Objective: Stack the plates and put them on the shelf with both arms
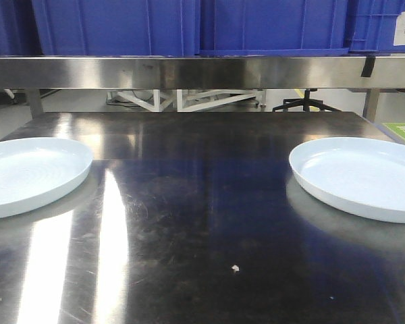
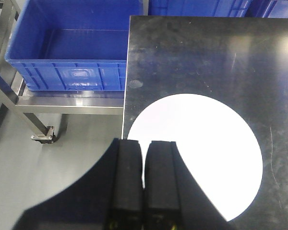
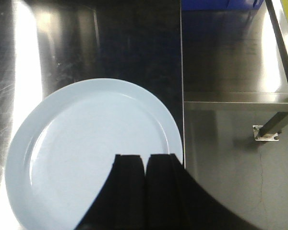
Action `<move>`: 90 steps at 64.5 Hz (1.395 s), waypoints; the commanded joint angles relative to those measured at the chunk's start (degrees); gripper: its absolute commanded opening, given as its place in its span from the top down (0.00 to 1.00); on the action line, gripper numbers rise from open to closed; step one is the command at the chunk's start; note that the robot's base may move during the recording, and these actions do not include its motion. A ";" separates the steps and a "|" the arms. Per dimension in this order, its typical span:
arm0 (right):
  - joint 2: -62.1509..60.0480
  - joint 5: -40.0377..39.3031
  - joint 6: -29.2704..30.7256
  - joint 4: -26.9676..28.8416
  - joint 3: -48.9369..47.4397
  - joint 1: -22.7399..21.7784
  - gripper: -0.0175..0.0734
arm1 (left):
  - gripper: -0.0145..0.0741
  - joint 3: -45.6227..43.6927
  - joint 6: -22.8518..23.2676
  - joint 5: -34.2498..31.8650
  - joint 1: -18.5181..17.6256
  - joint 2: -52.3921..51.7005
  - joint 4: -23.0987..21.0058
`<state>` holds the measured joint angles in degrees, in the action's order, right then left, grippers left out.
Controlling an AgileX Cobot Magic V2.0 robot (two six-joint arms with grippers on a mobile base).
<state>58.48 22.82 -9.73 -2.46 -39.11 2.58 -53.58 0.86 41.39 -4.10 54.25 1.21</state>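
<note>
Both pale blue-white glossy round plates are cut off in the front view. The left plate [image 1: 27,175] sits at the tabletop's left edge and the right plate [image 1: 364,179] at its right edge, each rim reaching that edge. A wide stretch of scratched, reflective stainless-steel tabletop [image 1: 202,223] separates them, below a steel shelf [image 1: 189,71] carrying blue plastic crates [image 1: 121,27]. The black left end effector [image 2: 144,143] and black right end effector [image 3: 145,158] hang above the plates, fingers together, gripping nothing.
</note>
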 commanded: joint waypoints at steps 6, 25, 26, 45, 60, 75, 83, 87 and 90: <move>0.31 -6.62 0.08 -0.67 -2.33 -0.32 0.78 | 0.74 -1.97 0.70 -5.07 -0.40 -0.56 -0.37; 0.35 -2.31 0.08 -0.67 -2.33 -0.37 0.40 | 0.42 -1.97 0.16 -3.97 -0.40 1.38 2.65; 0.35 -2.10 0.08 -0.67 -2.33 -0.37 0.35 | 0.37 -1.97 0.16 -3.86 -0.40 1.74 2.77; 0.38 -1.78 0.08 -0.67 -2.33 -0.37 0.26 | 0.08 -1.97 4.35 -2.32 -0.40 14.94 3.78; 0.38 -1.25 0.08 -0.67 -2.33 -0.37 0.26 | 0.08 -1.97 5.18 -5.65 -0.40 23.16 3.58; 0.38 -1.11 0.08 -0.67 -2.33 -0.37 0.26 | 0.08 -1.97 5.32 -7.13 0.44 28.09 3.58; 0.38 -1.11 0.08 -0.67 -2.33 -0.37 0.26 | 0.08 -1.97 5.32 -8.15 2.07 29.86 3.58; 0.38 -1.11 0.08 -0.67 -2.33 -0.37 0.26 | 0.08 -1.97 5.32 -8.56 2.58 30.24 3.58; 0.38 -1.11 0.08 -0.67 -2.33 -0.37 0.26 | 0.08 -1.97 5.32 -9.12 2.59 30.36 3.58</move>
<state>59.46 25.04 -9.75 -2.46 -39.21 2.58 -53.58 5.43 35.72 -1.83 86.10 4.65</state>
